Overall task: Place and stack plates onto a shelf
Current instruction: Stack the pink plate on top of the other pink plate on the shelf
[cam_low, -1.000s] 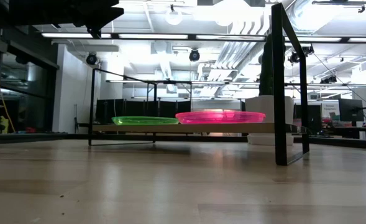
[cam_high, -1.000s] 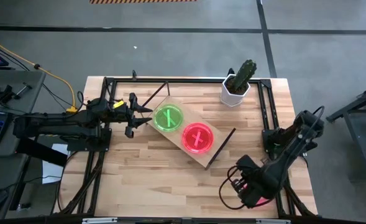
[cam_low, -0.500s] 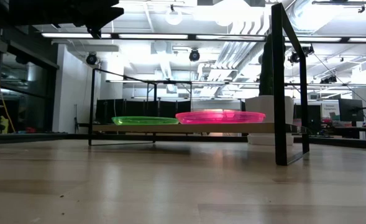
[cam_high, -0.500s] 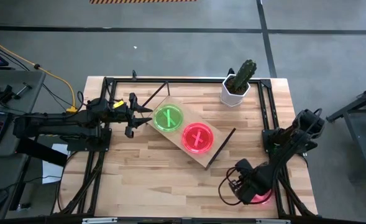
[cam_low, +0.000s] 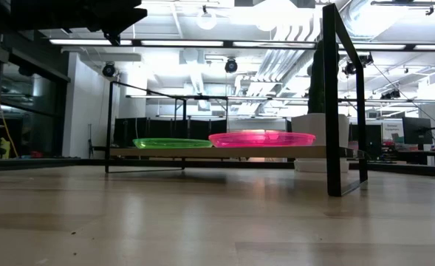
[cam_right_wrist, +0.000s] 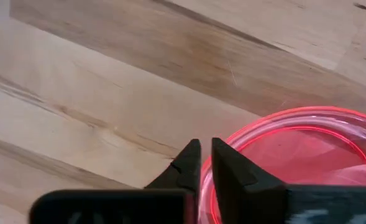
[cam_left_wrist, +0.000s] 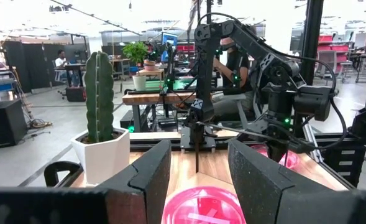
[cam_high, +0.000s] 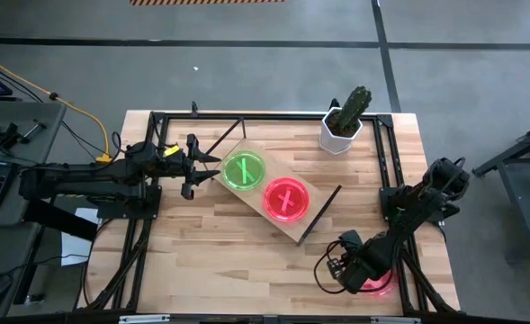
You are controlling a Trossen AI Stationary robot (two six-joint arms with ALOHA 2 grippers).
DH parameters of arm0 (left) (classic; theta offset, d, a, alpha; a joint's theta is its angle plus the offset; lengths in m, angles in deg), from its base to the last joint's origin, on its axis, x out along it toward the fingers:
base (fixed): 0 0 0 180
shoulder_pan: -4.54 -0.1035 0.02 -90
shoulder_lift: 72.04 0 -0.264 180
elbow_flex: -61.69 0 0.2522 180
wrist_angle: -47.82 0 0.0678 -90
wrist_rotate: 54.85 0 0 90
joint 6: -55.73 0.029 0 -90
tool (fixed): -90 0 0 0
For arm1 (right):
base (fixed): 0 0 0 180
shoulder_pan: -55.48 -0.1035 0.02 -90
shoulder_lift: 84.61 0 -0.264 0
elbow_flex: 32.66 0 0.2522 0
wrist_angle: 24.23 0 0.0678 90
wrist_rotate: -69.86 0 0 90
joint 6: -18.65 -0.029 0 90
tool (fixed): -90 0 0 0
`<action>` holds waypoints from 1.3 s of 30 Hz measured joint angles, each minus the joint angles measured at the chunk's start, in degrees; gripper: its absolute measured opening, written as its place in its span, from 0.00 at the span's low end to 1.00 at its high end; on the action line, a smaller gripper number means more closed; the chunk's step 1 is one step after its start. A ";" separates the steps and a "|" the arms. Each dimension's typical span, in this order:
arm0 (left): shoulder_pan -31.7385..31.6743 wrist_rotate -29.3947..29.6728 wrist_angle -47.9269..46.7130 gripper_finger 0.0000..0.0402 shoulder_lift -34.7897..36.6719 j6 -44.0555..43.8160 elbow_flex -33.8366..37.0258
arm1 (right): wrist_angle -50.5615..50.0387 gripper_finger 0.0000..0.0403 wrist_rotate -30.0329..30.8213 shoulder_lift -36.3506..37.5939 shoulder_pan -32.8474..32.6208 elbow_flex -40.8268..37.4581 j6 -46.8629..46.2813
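Observation:
The shelf (cam_high: 311, 225) stands slantwise in the table's middle, a light board on a dark wire frame. On it lie a green plate (cam_high: 245, 171) and a pink plate (cam_high: 286, 198), both also in the low view: green (cam_low: 171, 142), pink (cam_low: 261, 137). Another pink plate (cam_right_wrist: 294, 155) lies on the table at the near right corner (cam_high: 381, 285). My right gripper (cam_right_wrist: 205, 158) points down at that plate's rim, its fingers a narrow gap apart. My left gripper (cam_left_wrist: 198, 180) hangs open and level at the shelf's left end (cam_high: 193, 166), holding nothing. My right gripper comes from above, pointing down, with its fingertips (cam_right_wrist: 192, 158) at the left part of the pink plate's rim (cam_right_wrist: 235, 140). The plate lies flat on the table. Whether the fingertips touch the rim, I cannot tell.
A cactus in a white pot (cam_high: 341, 126) stands at the table's far right, beyond the shelf. Dark frame rails (cam_high: 392, 171) run along the table's left, right and far edges. Bare wood lies between the shelf and the near edge.
My right gripper has gone down toward the pink plate at the table's near right corner and has rolled a little about its own axis. The plates on the shelf and my left arm have stayed where they were.

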 joint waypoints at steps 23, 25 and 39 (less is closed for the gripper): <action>0.00 0.00 -0.02 0.38 -0.02 -0.35 0.00 | 3.59 0.35 -12.72 -3.90 4.94 -0.02 -10.17; -0.01 0.00 -0.02 0.38 0.00 -0.35 0.00 | 3.87 0.35 -14.46 -5.13 5.52 -0.02 -8.75; 0.00 0.00 -0.02 0.38 -0.01 -0.37 0.00 | 0.37 0.32 -18.00 -7.30 6.86 0.11 -5.72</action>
